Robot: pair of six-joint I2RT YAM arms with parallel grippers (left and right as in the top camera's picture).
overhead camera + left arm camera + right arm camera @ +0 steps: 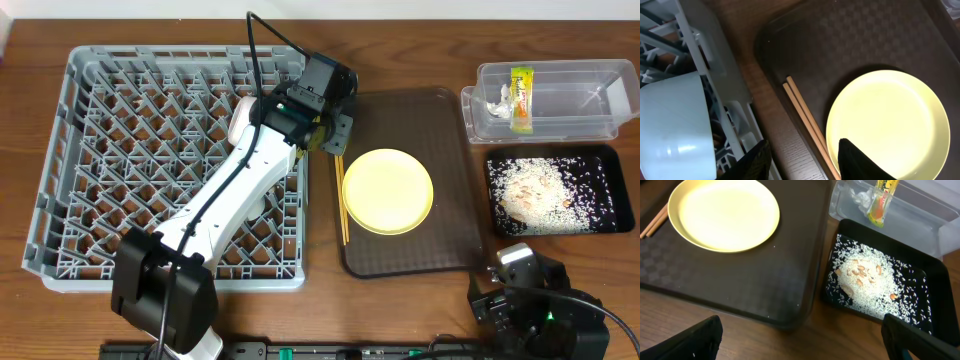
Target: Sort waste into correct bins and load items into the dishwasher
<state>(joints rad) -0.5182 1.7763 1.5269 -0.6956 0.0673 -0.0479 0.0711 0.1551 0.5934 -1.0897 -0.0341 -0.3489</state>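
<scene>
Hovering over chopsticks (807,120), left fingers (856,161) half-open, holding nothing; right fingers (920,339) spread wide, also empty.

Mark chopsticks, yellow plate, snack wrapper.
chopsticks (808,120): left wrist view, mid-length of the pair.
yellow plate (387,191): overhead view, centre of the dish.
snack wrapper (520,97): overhead view, middle of the packet.

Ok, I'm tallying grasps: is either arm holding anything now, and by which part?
Nothing is held. The left gripper has its fingers apart over one end of the chopsticks, not closed on them; the right gripper is open and empty.
</scene>
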